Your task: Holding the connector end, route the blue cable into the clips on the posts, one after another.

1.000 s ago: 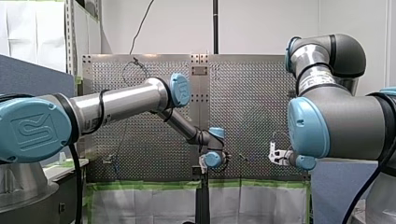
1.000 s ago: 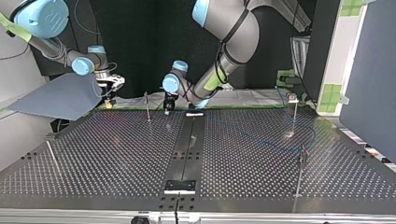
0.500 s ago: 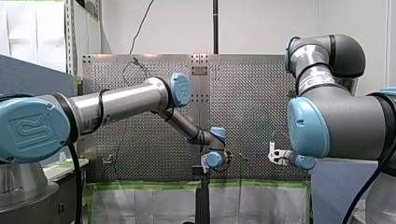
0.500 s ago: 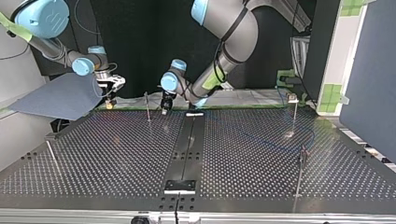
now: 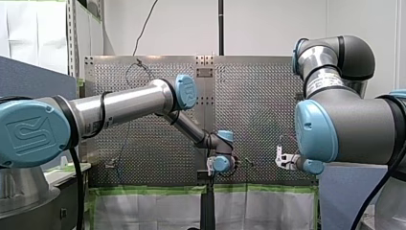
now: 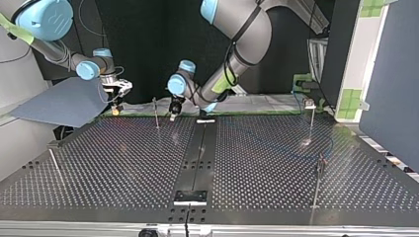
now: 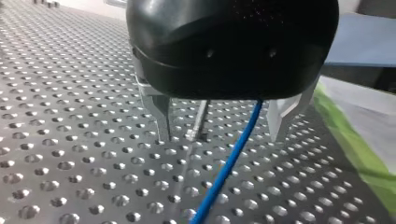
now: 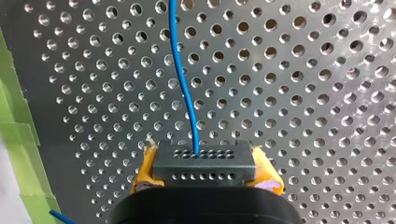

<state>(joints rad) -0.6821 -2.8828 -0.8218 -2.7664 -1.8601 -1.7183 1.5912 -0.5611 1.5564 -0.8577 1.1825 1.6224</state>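
My left gripper [image 7: 219, 135] is open just above the perforated table [image 7: 70, 140]. The blue cable [image 7: 229, 163] runs loose between its metal fingers [image 7: 161, 116] and touches neither. A thin post [image 7: 200, 122] stands just ahead of it. In the top view this gripper [image 6: 174, 109] hangs at the table's far edge, beside a post [image 6: 156, 113]. My right gripper [image 8: 203, 170] is shut with its yellow pads [image 8: 142, 175] on the black connector [image 8: 203, 161], and the cable [image 8: 184, 84] leads away from it over the table. It [image 6: 117, 96] sits at the top view's far left.
More posts stand at the top view's right [image 6: 312, 118], near right [image 6: 318, 182] and near left [image 6: 54, 160]. A blue-grey sheet [image 6: 64, 103] lies beyond the table's far left corner. Green tape [image 7: 359, 154] lines the table edge beside my left gripper.
My left gripper has opened and let go of the blue cable, shifting a little toward the top view's left. My right arm has stayed still with the connector.
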